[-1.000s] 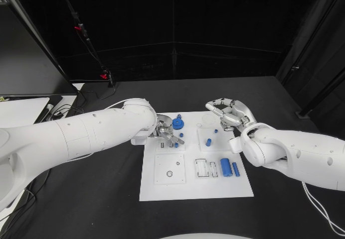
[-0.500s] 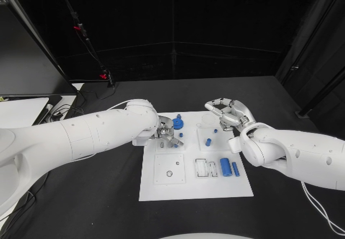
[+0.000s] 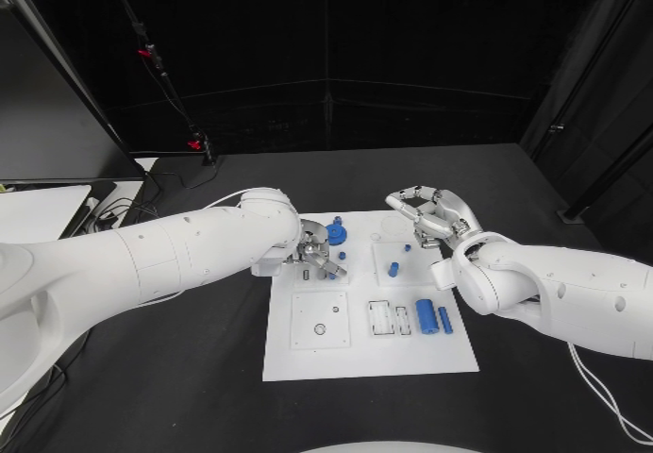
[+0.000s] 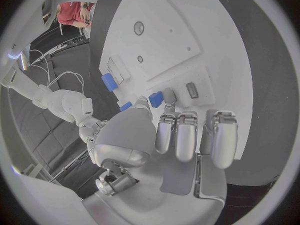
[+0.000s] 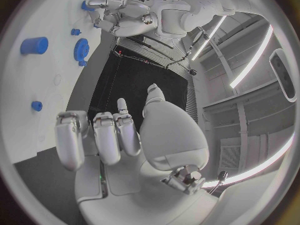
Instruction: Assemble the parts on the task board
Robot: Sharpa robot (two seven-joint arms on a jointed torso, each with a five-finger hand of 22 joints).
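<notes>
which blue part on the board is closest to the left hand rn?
The small blue piece right at the left hand's fingertips, on the task board's left side. The blue gear sits just beyond it; the blue cylinder lies far off, lower right.

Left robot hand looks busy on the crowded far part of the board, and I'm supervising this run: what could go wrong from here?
The left robot hand works low over the task board, right beside the blue gear; its fingers could knock that gear or a small blue peg. Whether it holds a part is hard to tell, so a slip could go unnoticed. The right robot hand hovers at the board's far edge, empty; if both reach inward they might collide.
</notes>
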